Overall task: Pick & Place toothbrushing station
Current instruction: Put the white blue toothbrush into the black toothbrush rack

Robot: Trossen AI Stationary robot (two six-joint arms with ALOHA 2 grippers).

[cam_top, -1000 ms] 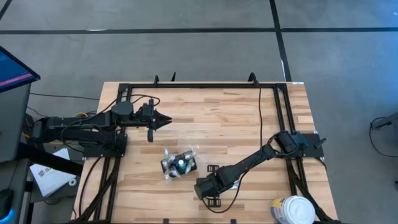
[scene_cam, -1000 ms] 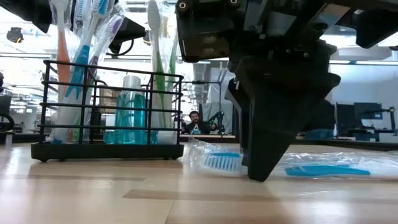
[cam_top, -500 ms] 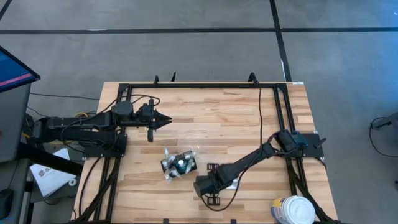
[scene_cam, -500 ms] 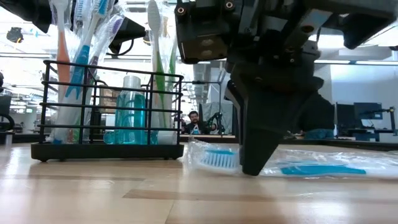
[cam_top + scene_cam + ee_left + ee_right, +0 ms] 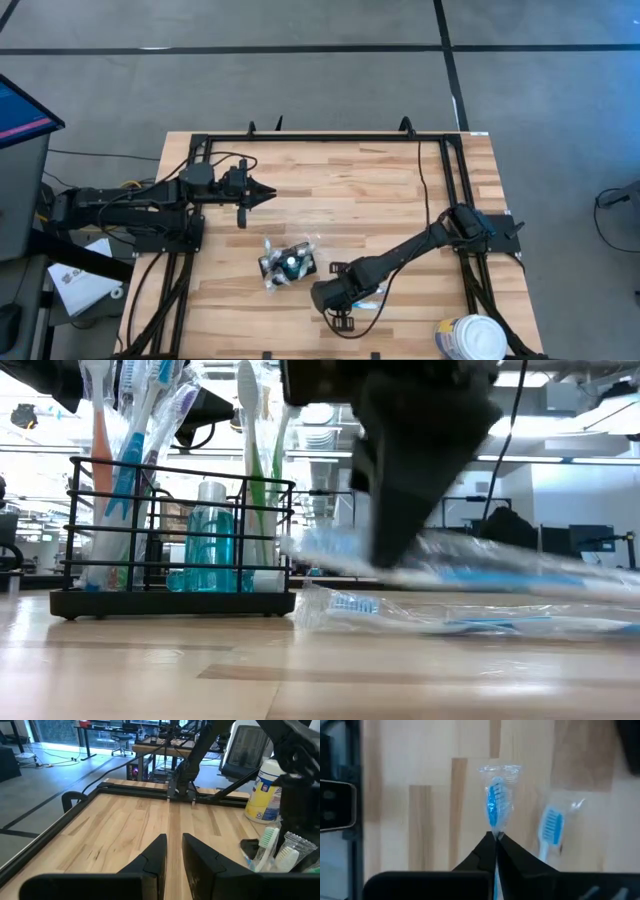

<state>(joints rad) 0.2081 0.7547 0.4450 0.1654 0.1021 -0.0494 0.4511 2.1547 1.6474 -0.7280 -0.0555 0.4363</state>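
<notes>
Pick step in hand: right claw (image 5: pixel 495 836) is pinched fully closed on a wrapped blue toothbrush (image 5: pixel 495 802) and has it off the surface (image 5: pixel 380 190), with a second wrapped blue toothbrush (image 5: pixel 551 826) lying flat just beside; the toothbrushing station (image 5: pixel 288 265), a black wire holder already loaded with brushes and a teal bottle, stands near the claw toward the left arm. Next move likely calls for carrying the brush over the holder and dropping it in handle-first. Left claw (image 5: pixel 173 851) waits nearly closed and empty, well apart; the held brush's handle is hidden, and the low view is blurred there.
</notes>
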